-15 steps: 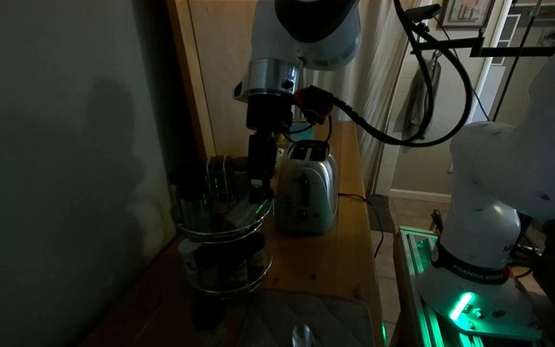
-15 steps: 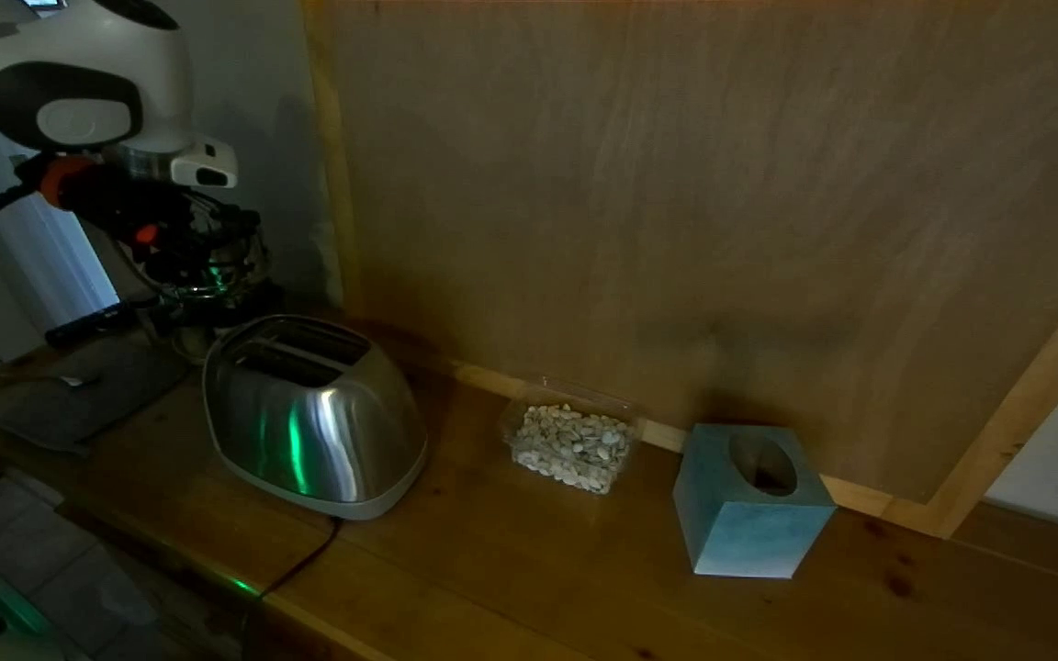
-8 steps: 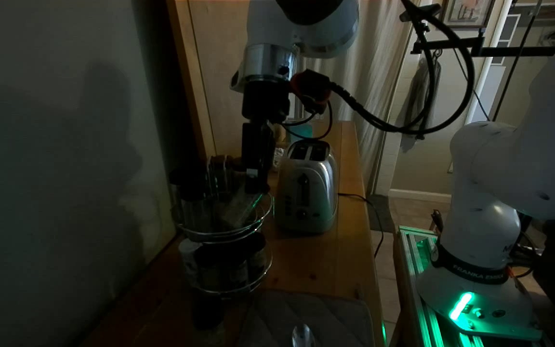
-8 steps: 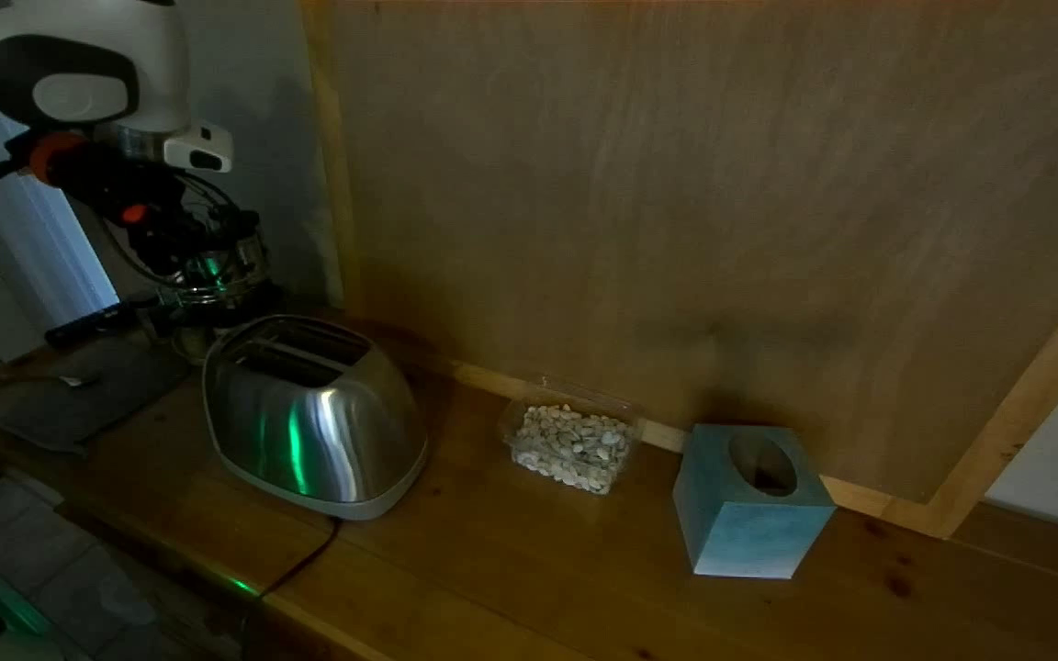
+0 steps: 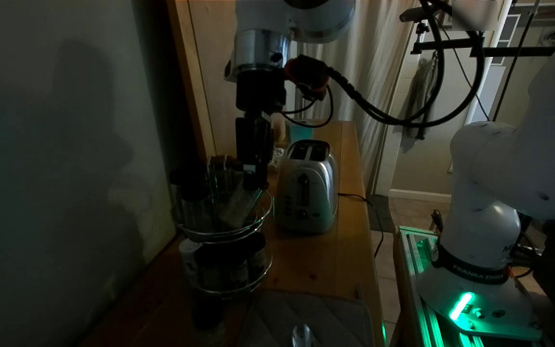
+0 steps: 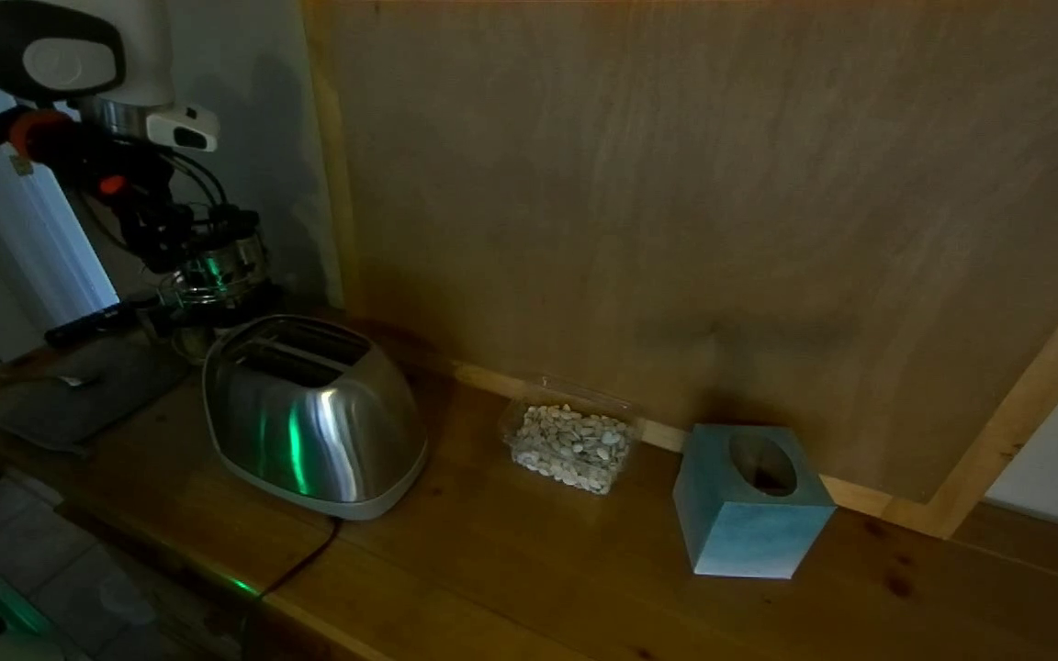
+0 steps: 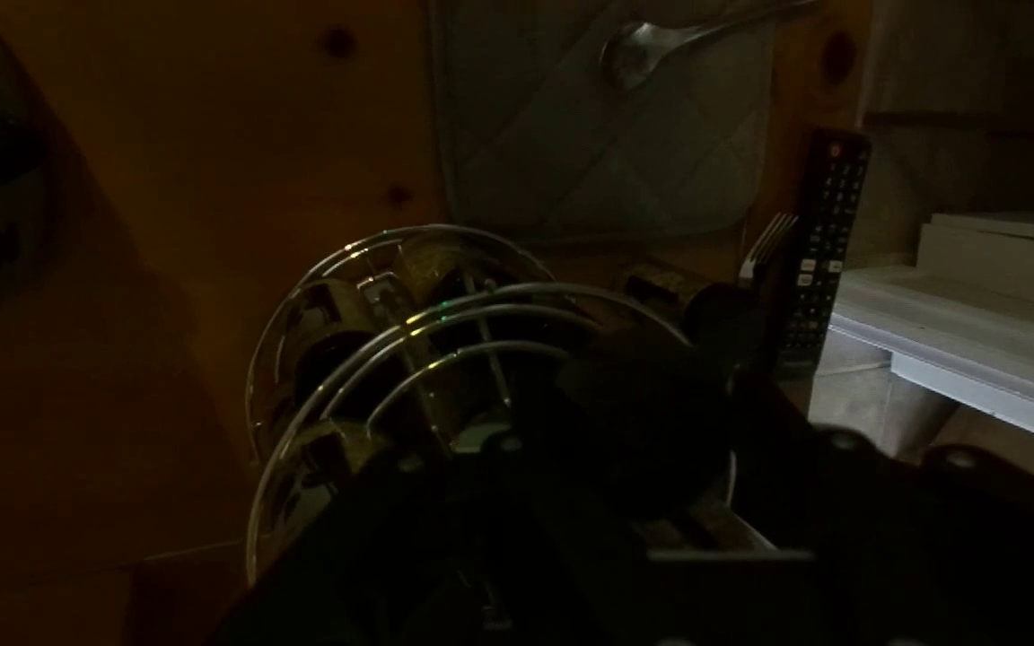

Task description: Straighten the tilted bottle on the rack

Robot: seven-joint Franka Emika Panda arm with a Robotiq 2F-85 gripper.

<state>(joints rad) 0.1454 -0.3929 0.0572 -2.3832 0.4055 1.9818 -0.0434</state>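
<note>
While raising the hand (image 5: 256, 185) and easing it a touch away from the toaster (image 5: 306, 193) over the last second, has seemingly brought the tilted bottle (image 5: 239, 208) up from a low slump to a steeper lean; not upright yet, though; still sitting in the top tier of the wire rack (image 5: 210, 234), near an upright dark-capped jar (image 5: 195, 212), with a clear tip toward the toaster side at the upper end; can see the hand right at that upper end in an exterior view, apparently touching; couldn't swear to properly gripping versus just nudging, wide versus narrow, with so little light down there; can't get much from the wrist view either, being nearly black around the hand; for the task, would call this real progress, maybe about halfway, given the lean already taken out; next up, would keep swinging the top away from the toaster until plumb, then settle the base flat on the tier before letting go; could go wrong by slipping off the end and dropping the bottle back to a slump, or by lifting too high and pulling it clear of the rack, or by bumping the jar; so would go gentler on the lift from here.
</note>
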